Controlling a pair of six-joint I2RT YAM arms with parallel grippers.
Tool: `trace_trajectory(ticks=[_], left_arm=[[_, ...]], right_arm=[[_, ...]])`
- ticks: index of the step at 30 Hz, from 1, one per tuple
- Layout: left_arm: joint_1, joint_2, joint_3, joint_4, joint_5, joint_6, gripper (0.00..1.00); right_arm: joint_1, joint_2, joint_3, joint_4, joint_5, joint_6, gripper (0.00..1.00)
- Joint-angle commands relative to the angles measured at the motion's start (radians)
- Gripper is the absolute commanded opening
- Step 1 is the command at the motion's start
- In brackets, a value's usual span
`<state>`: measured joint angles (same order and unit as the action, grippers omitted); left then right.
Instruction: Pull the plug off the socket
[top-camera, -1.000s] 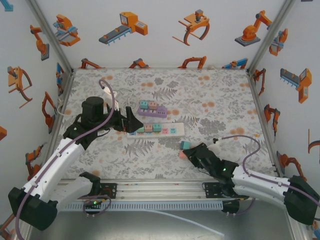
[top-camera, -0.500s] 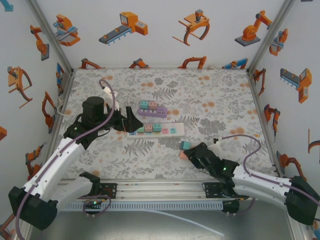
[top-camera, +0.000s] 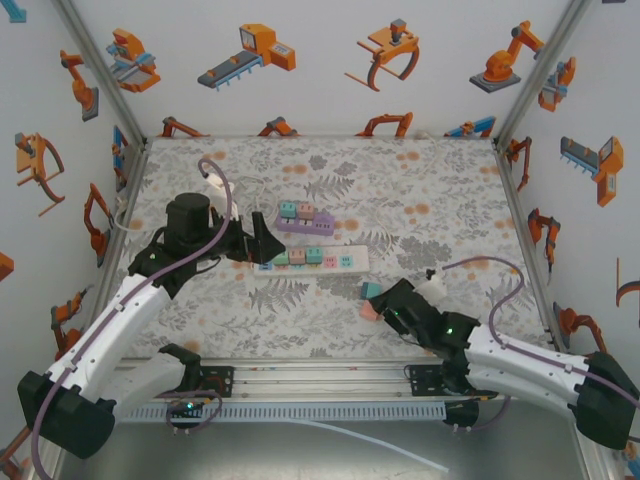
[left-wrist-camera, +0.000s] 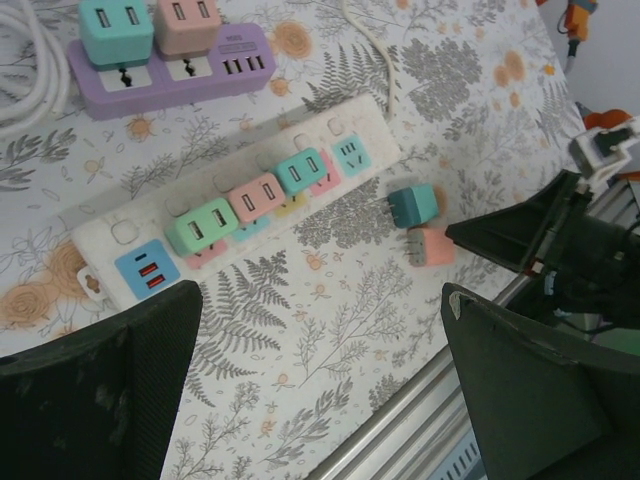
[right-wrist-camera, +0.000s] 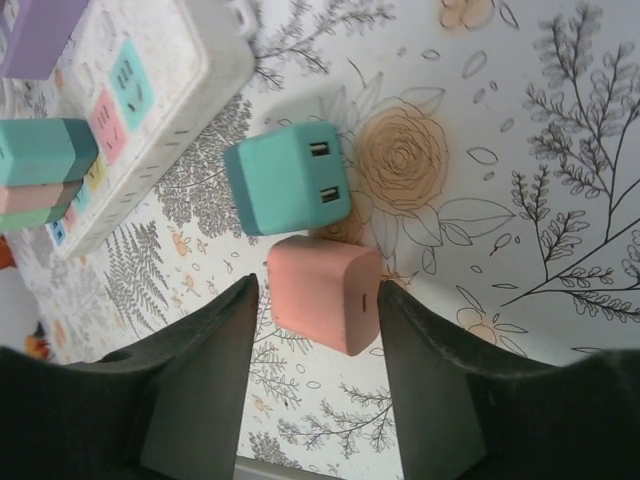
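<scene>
The white socket strip (top-camera: 340, 261) lies mid-table with a green plug (left-wrist-camera: 200, 228), a pink plug (left-wrist-camera: 257, 197) and a teal plug (left-wrist-camera: 300, 170) still seated in it. Two pulled plugs lie loose on the table in front of it: a teal one (right-wrist-camera: 288, 177) and a pink one (right-wrist-camera: 325, 295). My right gripper (right-wrist-camera: 317, 300) is open and low over the table, its fingers standing either side of the loose pink plug (top-camera: 366, 311) with a slim gap. My left gripper (top-camera: 265, 245) hangs wide open at the strip's left end, holding nothing.
A purple socket strip (top-camera: 305, 222) with its own plugs sits just behind the white one. A white cable (left-wrist-camera: 30, 60) coils at the far left. The metal rail (top-camera: 320, 378) runs along the near edge. Printed walls close in three sides.
My right gripper's jaws have spread apart and let go of the pink plug, which now rests on the table beside the teal one. The left arm has not moved.
</scene>
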<state>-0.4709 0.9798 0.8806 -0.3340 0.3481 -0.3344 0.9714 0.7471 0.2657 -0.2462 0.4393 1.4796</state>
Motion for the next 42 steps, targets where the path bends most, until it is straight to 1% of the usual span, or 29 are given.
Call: trace_trajectory(ticks=[1, 3, 4, 7, 8, 10, 13, 15, 16, 18, 20, 21, 23, 25, 29, 32, 35, 39, 42], left_arm=[[-0.003, 0.002, 0.026, -0.043, -0.097, -0.010, 0.97], [-0.003, -0.002, 0.026, -0.066, -0.176, -0.029, 0.97], [-0.003, -0.007, 0.025, -0.082, -0.234, -0.045, 0.97], [0.000, -0.022, 0.014, -0.114, -0.369, -0.080, 0.97], [0.000, -0.024, 0.006, -0.117, -0.402, -0.095, 0.97], [0.003, -0.024, -0.008, -0.121, -0.443, -0.124, 0.97], [0.009, -0.014, -0.020, -0.137, -0.496, -0.172, 0.97], [0.016, -0.002, -0.021, -0.155, -0.526, -0.213, 0.97], [0.022, 0.006, -0.017, -0.169, -0.542, -0.242, 0.97], [0.038, 0.032, -0.009, -0.192, -0.537, -0.266, 0.98], [0.060, 0.070, 0.005, -0.221, -0.523, -0.286, 1.00], [0.069, 0.086, 0.010, -0.229, -0.510, -0.293, 1.00], [0.094, 0.123, 0.015, -0.232, -0.470, -0.303, 0.98], [0.117, 0.151, 0.015, -0.222, -0.426, -0.307, 0.96], [0.143, 0.198, 0.006, -0.182, -0.356, -0.304, 0.95], [0.152, 0.245, 0.009, -0.161, -0.307, -0.290, 0.94], [0.154, 0.300, 0.031, -0.165, -0.291, -0.268, 0.94], [0.155, 0.358, 0.047, -0.155, -0.282, -0.261, 0.92], [0.157, 0.399, 0.053, -0.139, -0.252, -0.244, 0.91]], right_arm=[[0.006, -0.004, 0.100, -0.068, 0.106, -0.185, 0.52], [0.006, 0.002, 0.145, -0.059, 0.129, -0.308, 0.53], [0.007, 0.004, 0.165, -0.031, 0.131, -0.395, 0.53], [0.006, 0.022, 0.216, 0.060, 0.124, -0.696, 0.51], [0.006, 0.037, 0.232, 0.098, 0.120, -0.819, 0.51], [0.006, 0.074, 0.253, 0.181, 0.123, -1.032, 0.51], [0.006, 0.155, 0.279, 0.345, 0.064, -1.399, 0.52], [0.007, 0.228, 0.304, 0.415, 0.031, -1.622, 0.54], [0.006, 0.271, 0.325, 0.435, 0.007, -1.718, 0.55], [0.003, 0.346, 0.370, 0.429, -0.102, -1.922, 0.56], [-0.005, 0.415, 0.437, 0.336, -0.261, -2.094, 0.56], [-0.012, 0.441, 0.463, 0.307, -0.316, -2.145, 0.56], [-0.047, 0.495, 0.514, 0.253, -0.456, -2.197, 0.56], [-0.088, 0.533, 0.552, 0.222, -0.582, -2.211, 0.56], [-0.152, 0.616, 0.620, 0.177, -0.756, -2.225, 0.57], [-0.194, 0.680, 0.676, 0.134, -0.847, -2.224, 0.57], [-0.215, 0.740, 0.722, 0.115, -0.906, -2.219, 0.56], [-0.237, 0.806, 0.761, 0.118, -0.947, -2.211, 0.56], [-0.257, 0.846, 0.774, 0.136, -0.976, -2.205, 0.55]])
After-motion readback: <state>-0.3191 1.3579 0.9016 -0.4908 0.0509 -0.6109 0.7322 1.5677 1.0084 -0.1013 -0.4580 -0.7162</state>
